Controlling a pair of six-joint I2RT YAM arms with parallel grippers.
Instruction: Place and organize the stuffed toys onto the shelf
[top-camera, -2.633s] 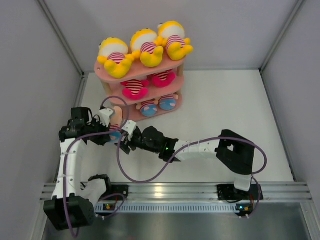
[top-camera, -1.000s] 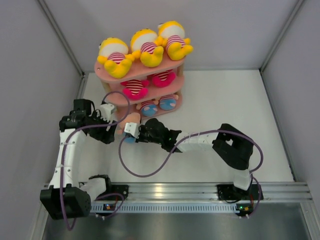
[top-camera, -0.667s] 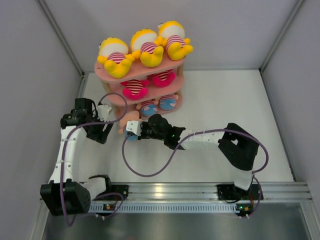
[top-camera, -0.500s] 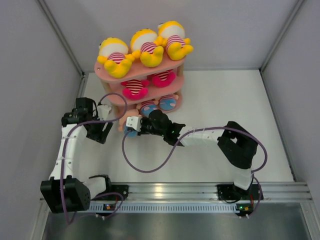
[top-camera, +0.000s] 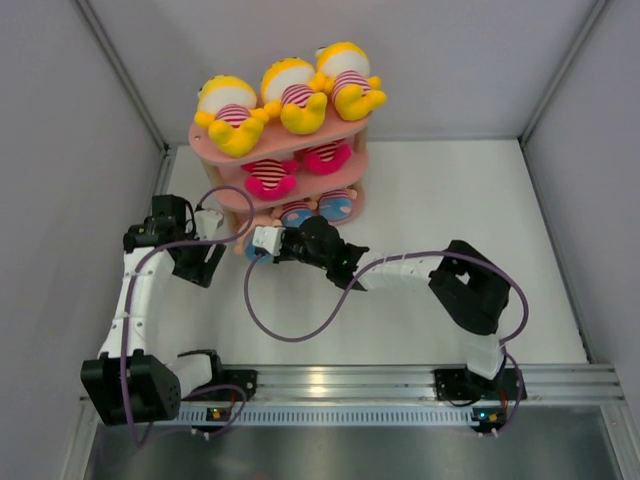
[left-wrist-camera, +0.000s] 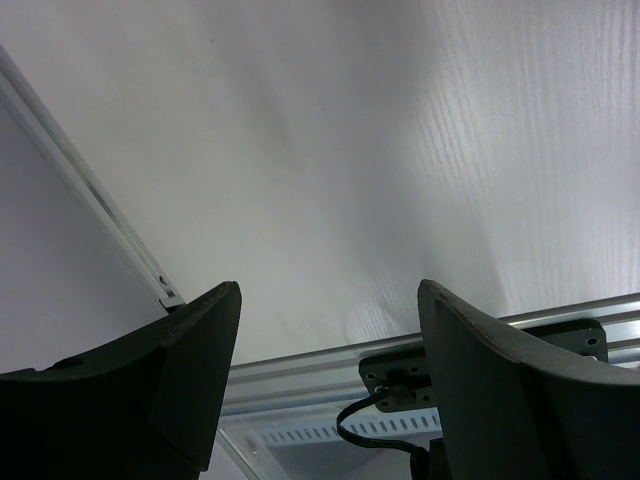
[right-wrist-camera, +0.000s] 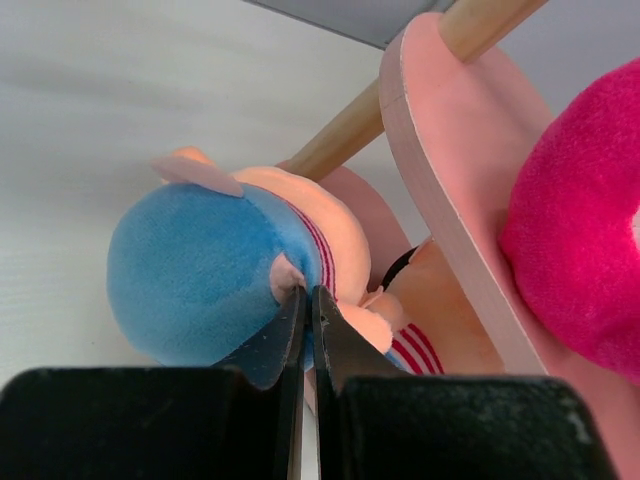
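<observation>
Two thin fingers of my right gripper (right-wrist-camera: 305, 298) are squeezed almost flat together. They pinch a little fold of blue plush on the blue-bottomed doll (right-wrist-camera: 190, 280). I hold it by that fold so its striped end points away from me and can go in first.

The doll is at the left end of the pink shelf (right-wrist-camera: 440, 170), low down by a wooden post (right-wrist-camera: 345, 135), with its striped part tucked under the middle board. I cannot tell if it sits on the bottom board yet or partly on the white table (top-camera: 450, 200).

Up top, three yellow dolls (top-camera: 290, 97) lie in a row. Two pink-bottomed dolls (top-camera: 270, 176) fill the middle board, and two more blue ones (top-camera: 337, 207) lie on the bottom board. Like goes with like, so I think this doll belongs low down with its blue friends.

My left gripper (left-wrist-camera: 328, 295) is off to the left, well apart from the shelf. Its fingers are spread wide and hold nothing. I think it sits there to be out of the way.

I should let go only when the doll rests fully on the board, or it may roll off.
</observation>
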